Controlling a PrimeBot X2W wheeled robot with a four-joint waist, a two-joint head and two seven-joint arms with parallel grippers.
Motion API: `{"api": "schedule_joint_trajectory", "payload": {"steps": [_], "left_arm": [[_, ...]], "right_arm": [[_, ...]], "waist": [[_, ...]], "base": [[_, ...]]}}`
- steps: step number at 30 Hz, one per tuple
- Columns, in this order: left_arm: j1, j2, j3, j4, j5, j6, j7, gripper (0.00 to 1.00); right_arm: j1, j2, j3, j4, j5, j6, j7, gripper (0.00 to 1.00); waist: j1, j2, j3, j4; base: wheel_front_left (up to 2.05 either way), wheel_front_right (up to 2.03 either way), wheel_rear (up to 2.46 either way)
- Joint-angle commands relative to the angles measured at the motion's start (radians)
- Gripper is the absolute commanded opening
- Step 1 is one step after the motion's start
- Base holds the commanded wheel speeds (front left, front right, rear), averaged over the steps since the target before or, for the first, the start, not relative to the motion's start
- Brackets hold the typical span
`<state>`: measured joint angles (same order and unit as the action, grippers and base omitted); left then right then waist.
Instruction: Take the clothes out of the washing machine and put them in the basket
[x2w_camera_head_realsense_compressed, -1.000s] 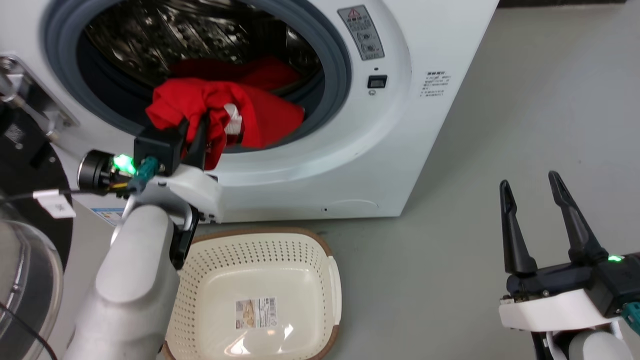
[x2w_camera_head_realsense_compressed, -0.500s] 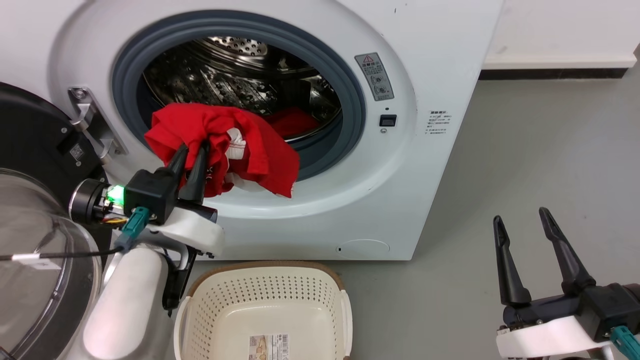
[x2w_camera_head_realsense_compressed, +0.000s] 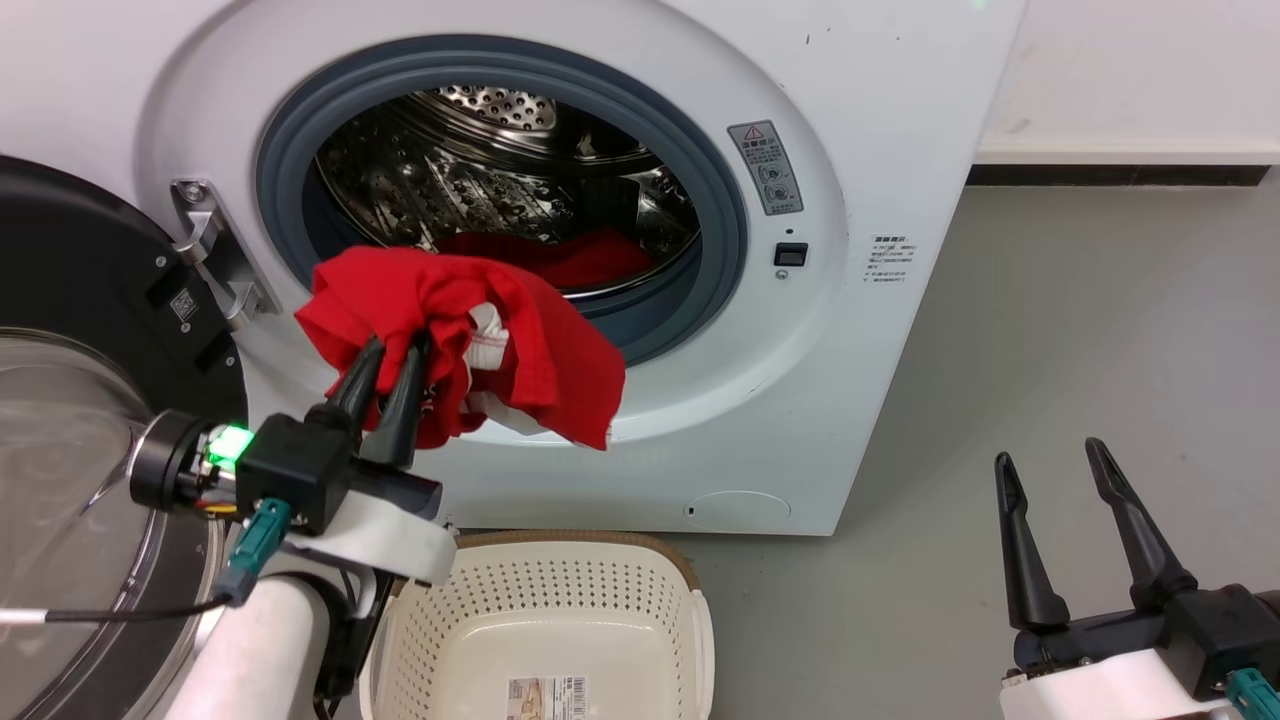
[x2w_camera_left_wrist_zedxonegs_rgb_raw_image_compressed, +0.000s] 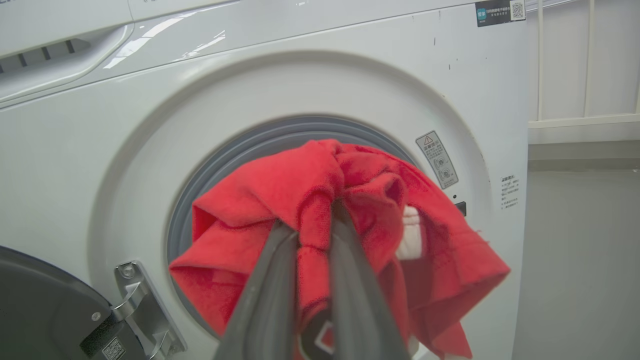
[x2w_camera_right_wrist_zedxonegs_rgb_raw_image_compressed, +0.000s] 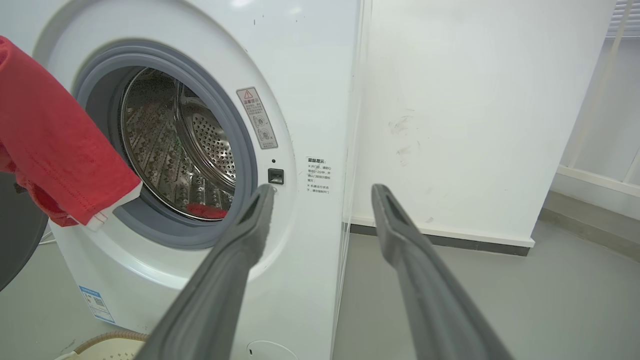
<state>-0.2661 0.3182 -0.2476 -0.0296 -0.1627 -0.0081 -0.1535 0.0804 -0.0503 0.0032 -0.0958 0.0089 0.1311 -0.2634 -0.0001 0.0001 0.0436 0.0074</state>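
Observation:
My left gripper (x2w_camera_head_realsense_compressed: 395, 348) is shut on a bunched red garment (x2w_camera_head_realsense_compressed: 455, 335) with white trim, held in the air outside the washing machine (x2w_camera_head_realsense_compressed: 880, 120), in front of its lower rim. In the left wrist view the garment (x2w_camera_left_wrist_zedxonegs_rgb_raw_image_compressed: 280, 200) drapes over both fingers (x2w_camera_left_wrist_zedxonegs_rgb_raw_image_compressed: 270, 280). More red clothes (x2w_camera_head_realsense_compressed: 570, 260) lie in the steel drum, also seen low in the drum (x2w_camera_right_wrist_zedxonegs_rgb_raw_image_compressed: 205, 211) from the right wrist. The cream basket (x2w_camera_head_realsense_compressed: 560, 590) stands on the floor below the held garment. My right gripper (x2w_camera_head_realsense_compressed: 1050, 455) is open at the lower right, nothing between its fingers (x2w_camera_right_wrist_zedxonegs_rgb_raw_image_compressed: 240, 250).
The washer's round door (x2w_camera_head_realsense_compressed: 60, 420) hangs open at the left, close beside my left arm. Grey floor (x2w_camera_head_realsense_compressed: 1050, 330) stretches to the right of the machine, up to a white wall with a dark skirting (x2w_camera_head_realsense_compressed: 1120, 175).
My left gripper has drawn the red garment out of the drum opening and higher, clear of the grey ring. The head camera has shifted, so the whole scene sits differently.

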Motion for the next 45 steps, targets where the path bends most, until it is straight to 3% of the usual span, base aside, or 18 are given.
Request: {"api": "schedule_joint_trajectory", "payload": {"steps": [1, 8, 17, 25, 27, 34, 45], "left_arm": [[0.022, 0.005, -0.002, -0.019, 0.004, 0.006, 0.003, 0.00], [0.115, 0.000, -0.050, -0.032, -0.005, -0.007, 0.025, 0.00], [0.147, -0.028, -0.097, 0.083, -0.022, -0.025, -0.007, 0.00], [0.062, -0.066, -0.133, 0.321, -0.025, -0.050, -0.065, 0.00], [0.017, -0.060, -0.159, 0.402, 0.018, -0.048, -0.078, 0.00], [-0.156, -0.114, -0.162, 0.691, 0.019, -0.068, -0.108, 0.00], [-0.423, -0.156, -0.194, 1.025, 0.053, -0.089, -0.113, 0.00]], "right_arm": [[0.004, 0.000, -0.003, -0.001, 0.001, -0.001, -0.002, 1.00], [-0.023, 0.000, -0.009, -0.010, 0.002, -0.001, -0.002, 1.00], [-0.077, 0.000, -0.021, -0.023, -0.013, -0.001, -0.002, 1.00], [-0.173, 0.000, -0.027, -0.048, -0.025, -0.001, -0.002, 1.00], [-0.196, 0.000, -0.031, -0.055, -0.029, -0.001, -0.002, 1.00], [-0.277, 0.001, -0.043, -0.082, -0.032, -0.001, -0.002, 1.00], [-0.365, 0.001, -0.059, -0.114, -0.014, -0.001, -0.002, 1.00]], "waist": [[0.0001, -0.0001, 0.004, 0.003], [0.0001, -0.0001, 0.047, 0.007], [0.0001, -0.0001, 0.153, 0.007], [0.0001, -0.0001, 0.332, -0.017], [0.0001, -0.0001, 0.381, -0.024], [0.0001, -0.0001, 0.549, -0.065], [0.0001, -0.0001, 0.744, -0.089]], "base": [[0.00, 0.00, 0.00], [0.00, 0.00, 0.00], [0.00, 0.00, 0.00], [0.00, 0.00, 0.00], [0.00, 0.00, 0.00], [0.00, 0.00, 0.00], [0.00, 0.00, 0.00]]}}
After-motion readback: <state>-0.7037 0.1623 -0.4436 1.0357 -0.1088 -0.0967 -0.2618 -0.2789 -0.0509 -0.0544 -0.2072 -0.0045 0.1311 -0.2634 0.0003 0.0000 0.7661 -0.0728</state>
